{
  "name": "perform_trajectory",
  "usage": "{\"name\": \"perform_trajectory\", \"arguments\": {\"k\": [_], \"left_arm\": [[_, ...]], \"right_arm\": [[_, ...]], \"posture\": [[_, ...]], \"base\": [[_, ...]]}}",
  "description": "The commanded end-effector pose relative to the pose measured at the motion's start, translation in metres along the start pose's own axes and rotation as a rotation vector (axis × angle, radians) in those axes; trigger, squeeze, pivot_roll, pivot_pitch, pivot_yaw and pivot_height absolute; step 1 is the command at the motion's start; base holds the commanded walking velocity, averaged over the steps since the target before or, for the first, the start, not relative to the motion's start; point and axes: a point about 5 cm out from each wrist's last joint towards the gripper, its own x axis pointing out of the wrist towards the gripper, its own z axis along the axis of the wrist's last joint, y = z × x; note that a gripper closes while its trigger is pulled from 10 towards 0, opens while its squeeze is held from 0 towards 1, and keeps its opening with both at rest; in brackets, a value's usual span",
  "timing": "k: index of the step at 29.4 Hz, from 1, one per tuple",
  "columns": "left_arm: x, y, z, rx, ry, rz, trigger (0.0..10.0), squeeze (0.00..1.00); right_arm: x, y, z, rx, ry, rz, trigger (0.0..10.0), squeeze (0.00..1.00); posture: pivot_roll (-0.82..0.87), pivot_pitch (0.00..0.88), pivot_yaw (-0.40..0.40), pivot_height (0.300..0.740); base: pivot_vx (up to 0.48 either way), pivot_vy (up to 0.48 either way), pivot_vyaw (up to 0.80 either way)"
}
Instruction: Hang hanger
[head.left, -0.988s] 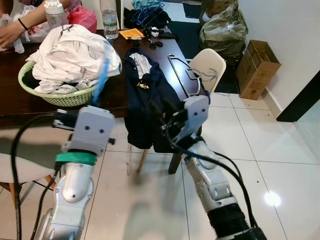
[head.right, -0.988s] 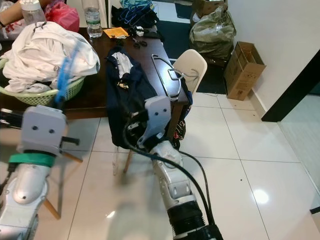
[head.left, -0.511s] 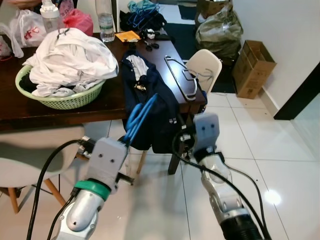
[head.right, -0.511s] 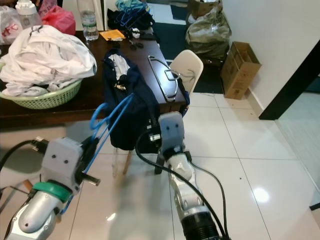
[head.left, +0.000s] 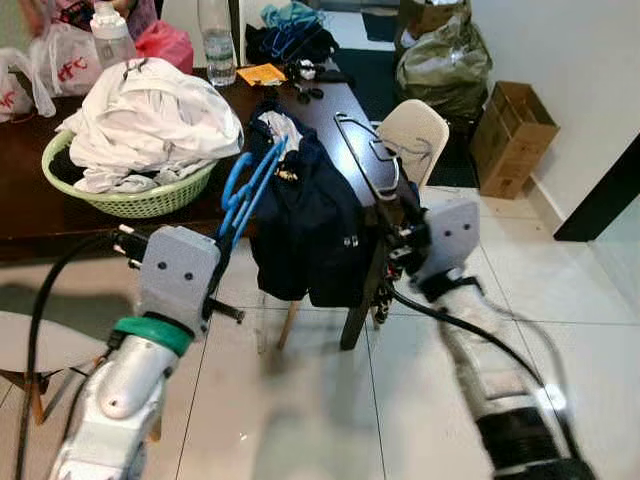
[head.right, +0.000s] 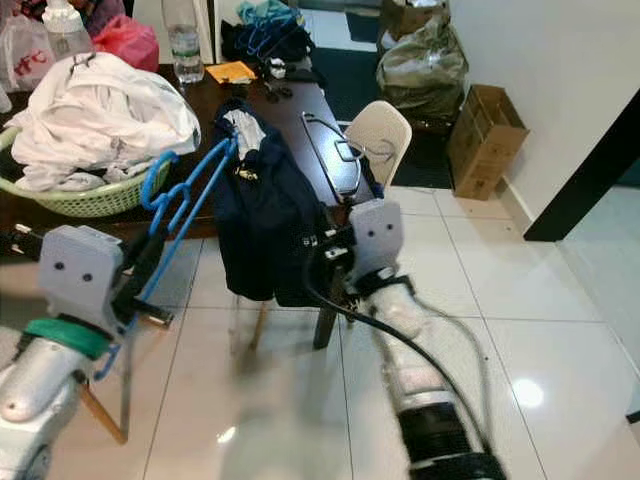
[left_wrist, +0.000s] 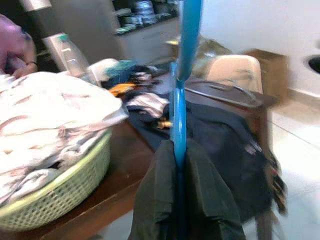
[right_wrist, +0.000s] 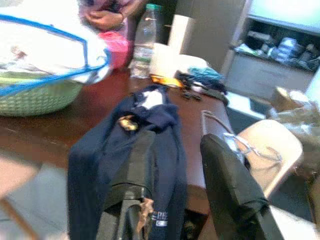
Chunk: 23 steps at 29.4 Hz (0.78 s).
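My left gripper (left_wrist: 178, 160) is shut on a blue plastic hanger (head.left: 243, 192), which points up and away toward the front edge of the dark wooden table (head.left: 60, 218). One shoulder end reaches toward the navy garment (head.left: 310, 225) that drapes over the table's edge. A grey wire hanger (head.left: 362, 158) lies flat on the table's right end. My right gripper (right_wrist: 172, 165) is open and holds nothing. It hovers in front of the navy garment near the table's right corner.
A green basket (head.left: 130, 200) heaped with white laundry stands on the table's left part, with bottles and bags behind it. A beige chair (head.left: 418, 130) stands past the table's right end, a cardboard box (head.left: 512, 135) by the wall. A person's arm shows at the far left.
My left arm has dipped slightly, carrying the blue hanger toward the table's edge. My right arm has swung right toward the table's corner. The camera view has shifted slightly.
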Motion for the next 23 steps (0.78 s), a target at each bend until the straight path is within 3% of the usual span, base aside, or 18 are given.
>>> {"name": "perform_trajectory", "arguments": {"k": [1,6,8,9,10,12,15,19,21,23], "left_arm": [[-0.014,0.003,0.002,0.002,0.036,-0.128,10.0,0.0],[-0.032,0.007,0.002,-0.002,0.096,-0.255,10.0,0.0],[-0.053,0.006,-0.004,-0.041,0.17,-0.409,10.0,0.0],[-0.053,0.006,-0.004,-0.041,0.17,-0.409,10.0,0.0],[-0.062,0.006,-0.004,-0.073,0.197,-0.489,10.0,0.0],[-0.07,0.007,-0.001,-0.107,0.22,-0.58,10.0,0.0],[-0.072,0.008,0.0,-0.113,0.226,-0.602,10.0,0.0],[-0.083,0.018,0.006,-0.157,0.269,-0.7,10.0,0.0],[-0.083,0.018,0.006,-0.157,0.269,-0.7,10.0,0.0],[-0.089,0.022,0.007,-0.175,0.297,-0.752,10.0,0.0]], "right_arm": [[-0.013,-0.005,0.004,-0.1,0.019,0.199,10.0,0.0],[-0.028,-0.017,0.008,-0.225,0.071,0.382,10.0,0.0],[-0.042,-0.019,0.011,-0.305,0.129,0.573,10.0,0.0],[-0.042,-0.019,0.011,-0.305,0.129,0.573,10.0,0.0],[-0.048,-0.014,0.011,-0.316,0.148,0.671,10.0,0.0],[-0.051,-0.005,0.012,-0.31,0.154,0.781,10.0,0.0],[-0.051,-0.002,0.012,-0.307,0.151,0.808,10.0,0.0],[-0.047,0.009,0.019,-0.255,0.138,0.953,10.0,0.0],[-0.047,0.009,0.019,-0.255,0.138,0.953,10.0,0.0],[-0.048,0.022,0.022,-0.162,0.124,1.064,10.0,0.0]], "posture": [[0.05,0.082,0.036,0.74],[0.04,0.093,0.032,0.74],[0.03,0.102,0.027,0.74],[0.03,0.102,0.027,0.74],[0.03,0.106,0.026,0.74],[0.03,0.107,0.026,0.74],[0.03,0.107,0.026,0.74],[0.05,0.106,0.027,0.74],[0.05,0.106,0.027,0.74],[0.06,0.103,0.024,0.74]], "base": [[0.0,0.0,0.0],[0.0,0.0,0.0],[0.0,0.0,0.0],[0.0,0.0,0.0],[0.0,0.0,0.0],[0.0,0.0,0.0],[0.0,0.0,0.0],[0.0,0.0,0.0],[0.0,0.0,0.0],[0.0,0.0,0.0]]}}
